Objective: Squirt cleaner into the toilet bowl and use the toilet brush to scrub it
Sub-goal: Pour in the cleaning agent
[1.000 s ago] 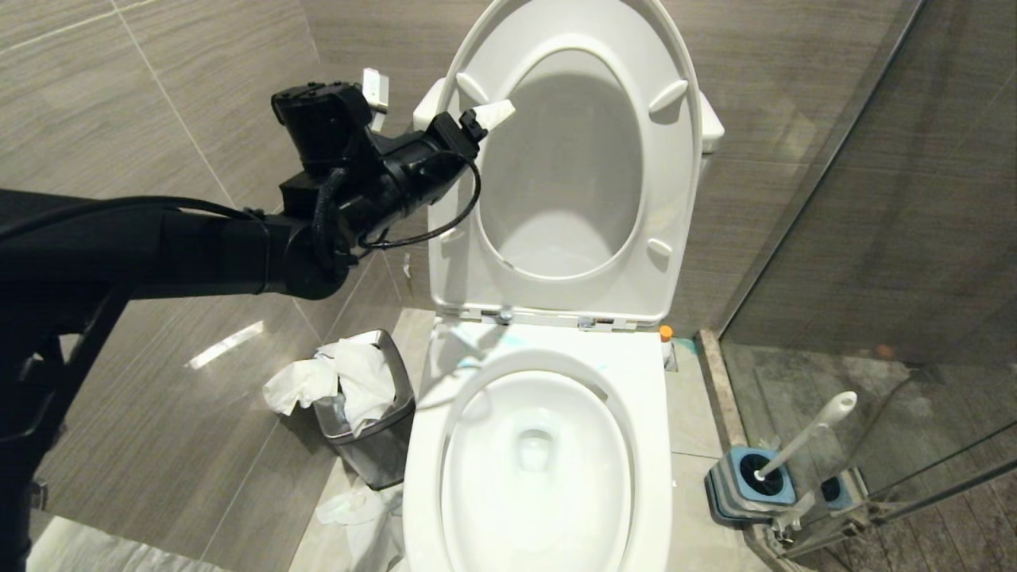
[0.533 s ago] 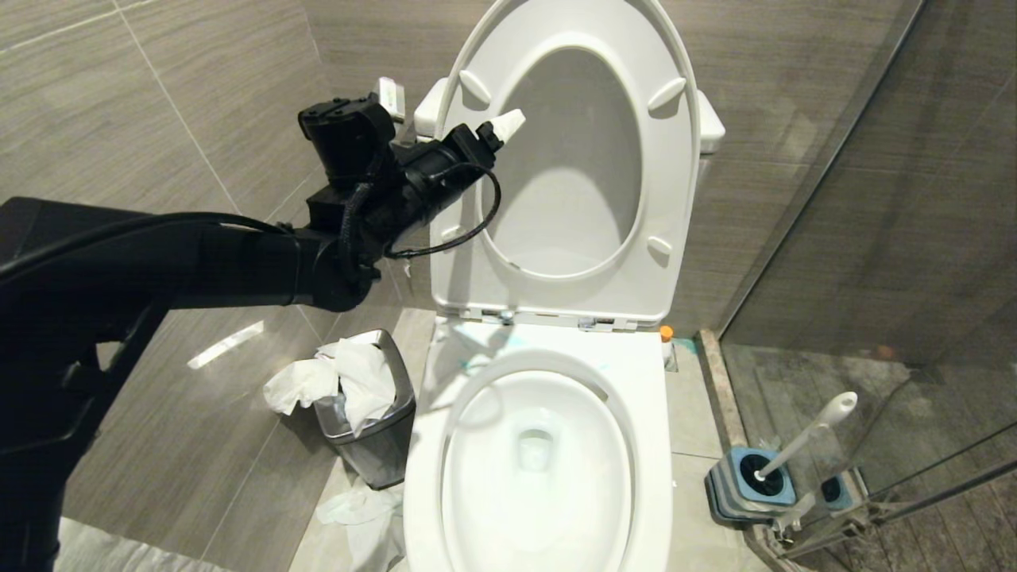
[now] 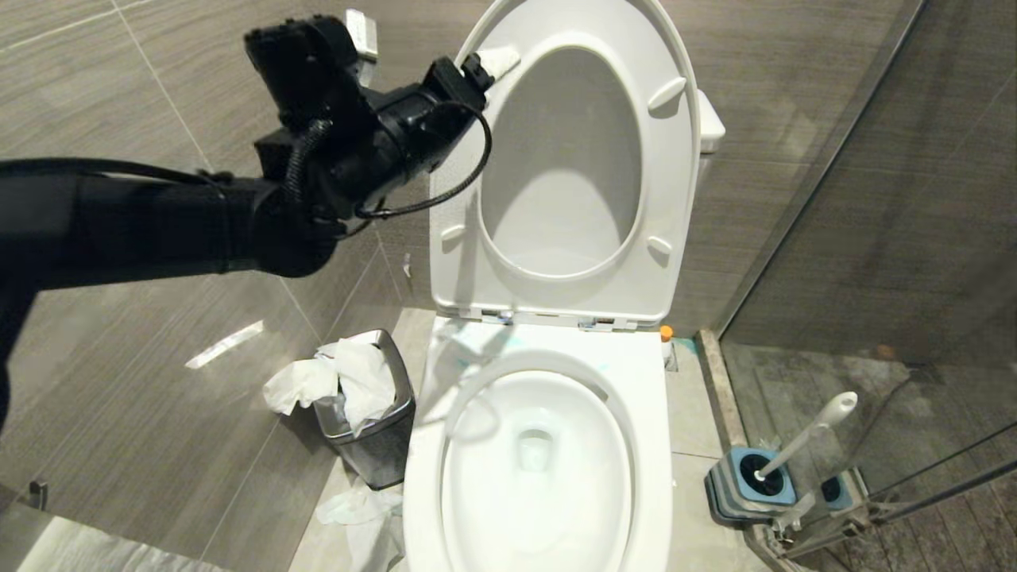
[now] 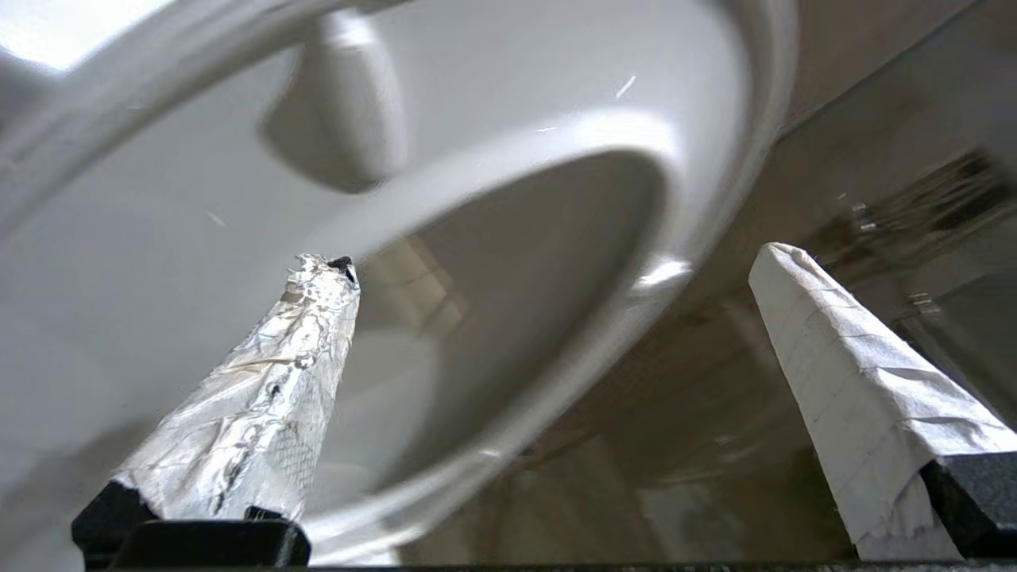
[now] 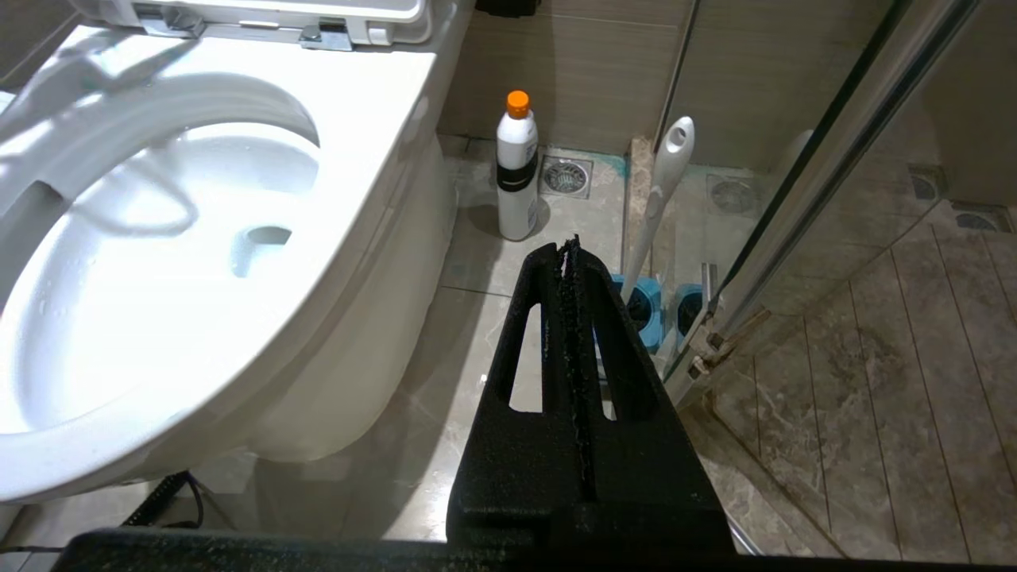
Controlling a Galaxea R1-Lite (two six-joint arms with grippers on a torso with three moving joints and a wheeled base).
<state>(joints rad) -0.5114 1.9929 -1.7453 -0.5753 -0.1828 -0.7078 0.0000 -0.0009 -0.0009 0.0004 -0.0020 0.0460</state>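
While the left gripper (image 4: 548, 270) hangs high by the raised seat (image 3: 671, 199) with its wrapped jaws spread wide and nothing between them, the right gripper (image 5: 570, 246) sits low beside the toilet bowl (image 5: 373, 103), its black jaws pressed together on nothing. Below the left arm, on the floor at the bowl's left side, stands a steel bin (image 3: 381, 445) stuffed with crumpled paper. In the bowl the water shows a faint blue tint, and thin turquoise streaks of the cleaner (image 3: 512, 340) mark the back rim near the hinges. A white bottle with an orange cap (image 5: 516, 167) stands on the floor at the bowl's right rear corner, close to a floor drain.

The toilet brush (image 3: 806, 437) leans in its blue-grey holder (image 3: 735, 492) on the floor to the right of the bowl, against the glass shower partition, its bristle head hidden in the holder. I judge it light and stiff, with a smooth plastic handle likely to slip or swivel in a loose pinch. The upper handle, just below the flattened end, looks the best place to grip, clear of the holder and the glass. The holder may lift with the brush if the head sticks.
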